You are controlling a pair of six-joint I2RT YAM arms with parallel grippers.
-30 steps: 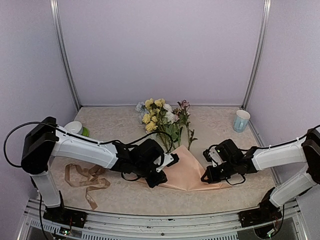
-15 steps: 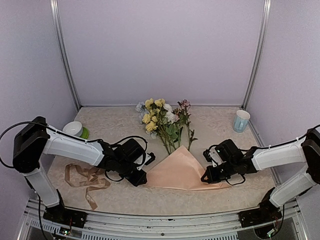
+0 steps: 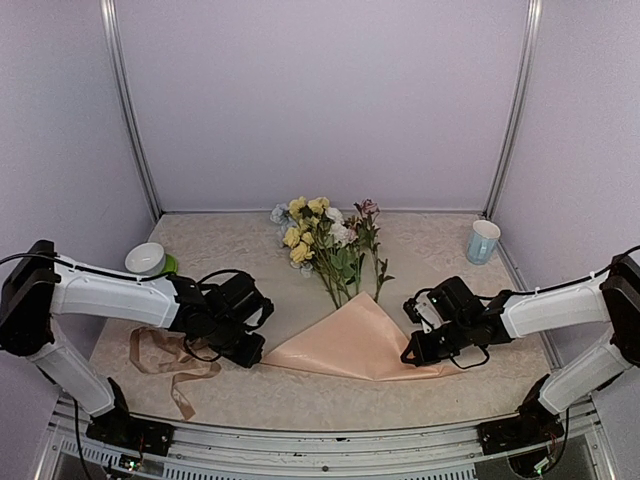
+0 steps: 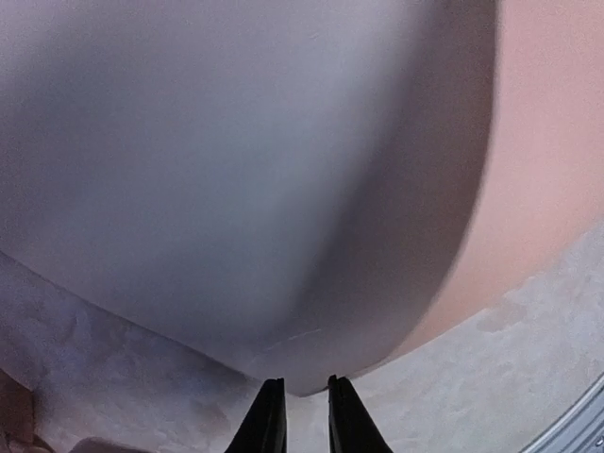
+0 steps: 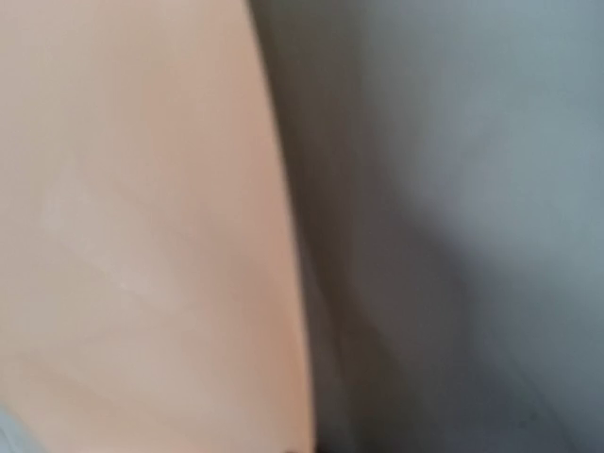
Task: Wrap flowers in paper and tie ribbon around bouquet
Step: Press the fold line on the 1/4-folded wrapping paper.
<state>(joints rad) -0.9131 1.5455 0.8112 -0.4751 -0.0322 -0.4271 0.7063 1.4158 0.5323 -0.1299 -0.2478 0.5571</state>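
**A:** Pale lilac walls close in a beige mottled table (image 3: 440, 250). What are the fingers doing?

**B:** The left gripper (image 3: 255, 352) sits low near the front edge, left of centre. Its two dark fingers (image 4: 269, 420) are almost together, at the left corner of the paper (image 3: 350, 345).

**A:** And the other one?

**B:** The right gripper (image 3: 413, 352) is clenched on the paper's right end. Its wrist camera shows only blurred peach and grey, with no fingers visible.

**A:** How does the paper look?

**B:** It is a peach sheet lying between both grippers along the front middle, rising to a peak toward the back. The flowers (image 3: 325, 245) lie behind it at the back middle, with their green stems running down to that peak. The ribbon (image 3: 175, 358) curls loosely near the front left corner.
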